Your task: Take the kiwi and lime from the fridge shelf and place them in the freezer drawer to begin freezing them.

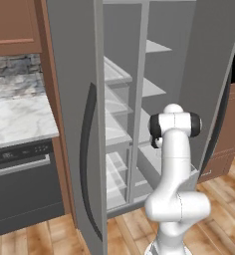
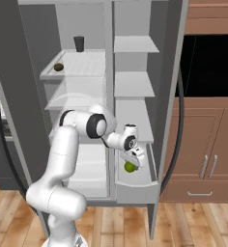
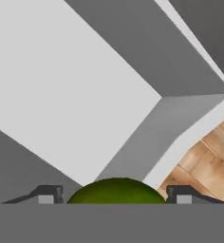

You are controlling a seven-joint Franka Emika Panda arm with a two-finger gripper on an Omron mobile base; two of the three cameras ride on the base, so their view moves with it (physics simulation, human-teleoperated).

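- No brand, label or readable writing anywhere I can see, fridge included.
- My tool (image 2: 131, 165) hangs over the open freezer drawer (image 2: 135, 185), tips set about a lime's width apart with the lime (image 2: 130, 167) between them. Looks gripped, the ball sits above the drawer floor.
- Hand view cuts the lime (image 3: 116, 191) off, just its top dome shows.
- One kiwi (image 2: 58, 67), on the fridge shelf (image 2: 82, 67) up and left of the drawer, small and hard to make out.
- One dark cup (image 2: 78, 44) behind the kiwi.
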